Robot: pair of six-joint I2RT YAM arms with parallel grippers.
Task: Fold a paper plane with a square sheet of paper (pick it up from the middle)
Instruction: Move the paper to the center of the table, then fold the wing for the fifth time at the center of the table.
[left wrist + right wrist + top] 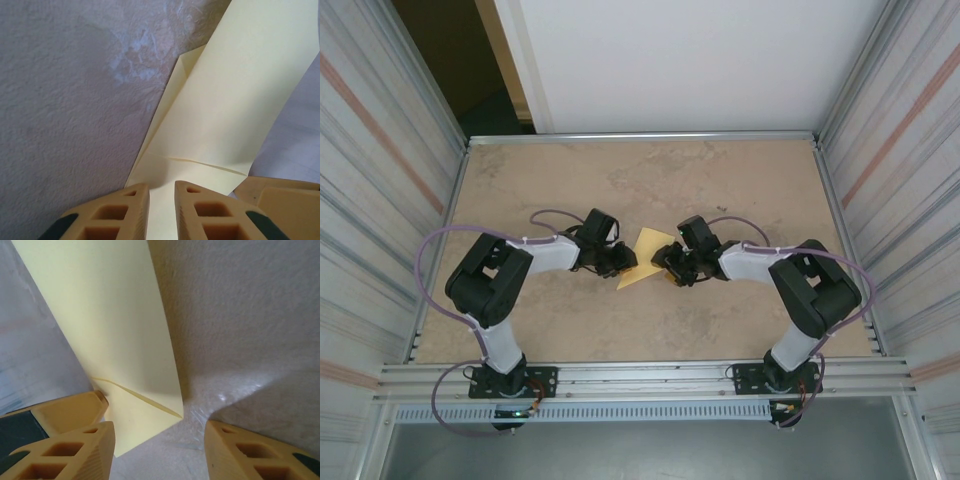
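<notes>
Top external view, left to right: left gripper (617,262), then the pale-yellow sheet of paper (645,252), folded and sitting mid-table (720,180), then the right gripper (670,268). Both tips are right at the paper's edges. Is either 1 actually holding it? (pat)

Left wrist cam: the 2 tan fingers (120,215) of the left gripper (161,212) are nearly together, just a slim slot, and the sheet (235,100) runs down into that slot. Honestly can't tell if it's pinched or just lying under them. There's 1 crease across it and a folded flap up top. Right wrist cam is easier: the right gripper (160,455) has its jaws well apart. The sheet's (115,330) creased corner sits between them, hard by 1 finger (75,450) and well clear of the other, so nothing is clamped there. (sam)
</notes>
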